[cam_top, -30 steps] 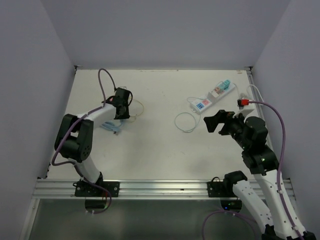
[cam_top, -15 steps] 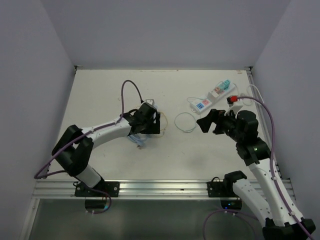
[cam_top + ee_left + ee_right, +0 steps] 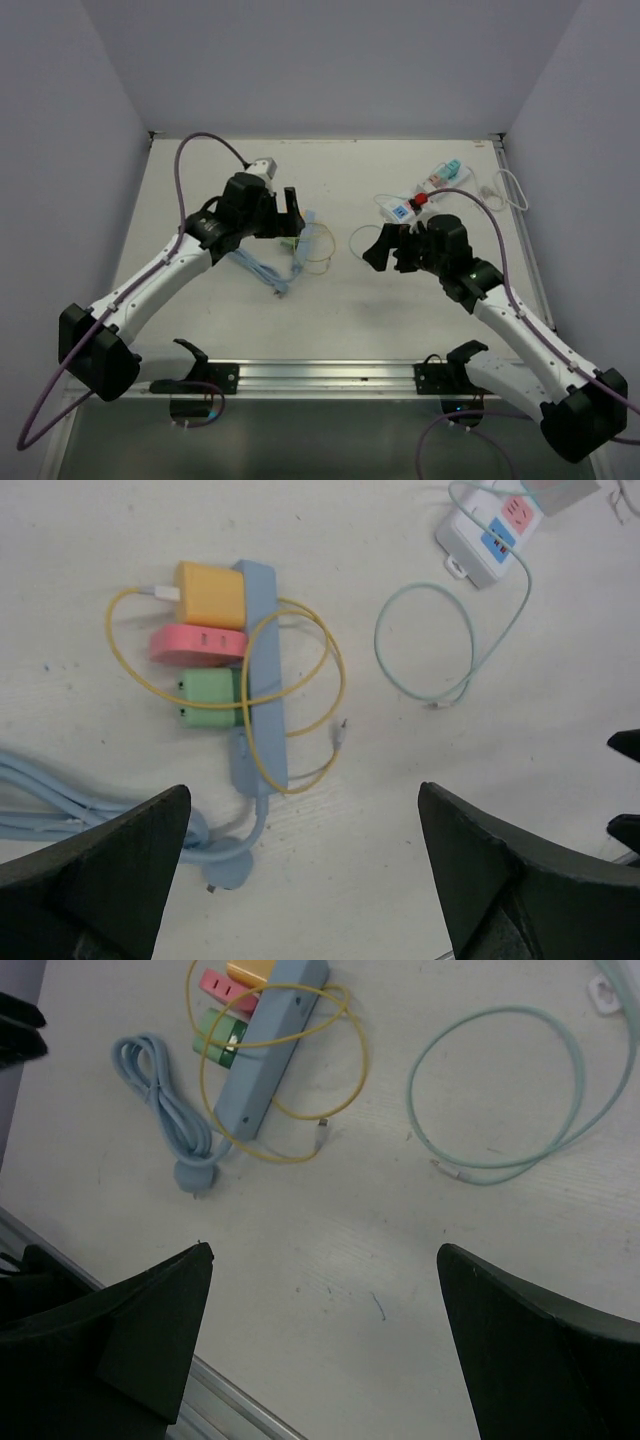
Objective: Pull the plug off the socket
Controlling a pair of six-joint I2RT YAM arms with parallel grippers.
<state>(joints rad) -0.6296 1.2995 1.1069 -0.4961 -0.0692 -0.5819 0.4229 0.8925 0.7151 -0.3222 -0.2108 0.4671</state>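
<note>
A light blue power strip (image 3: 258, 680) lies on the table with an orange plug (image 3: 212, 593), a pink plug (image 3: 198, 645) and a green plug (image 3: 208, 697) in its left side. A yellow cable (image 3: 330, 680) loops over it. The strip also shows in the right wrist view (image 3: 270, 1050) and in the top view (image 3: 304, 228). My left gripper (image 3: 305, 880) is open and empty, hovering above the strip (image 3: 293, 213). My right gripper (image 3: 325, 1350) is open and empty, above bare table to the right of the strip (image 3: 378, 248).
The strip's blue cord (image 3: 165, 1110) lies coiled at its near-left end. A teal cable loop (image 3: 430, 640) lies between the blue strip and a white power strip (image 3: 490, 530) at the back right (image 3: 398, 208). The metal rail (image 3: 320, 375) runs along the near edge.
My left gripper has swung right from the table's left side and risen over the blue strip. My right gripper has moved left, away from the white strip.
</note>
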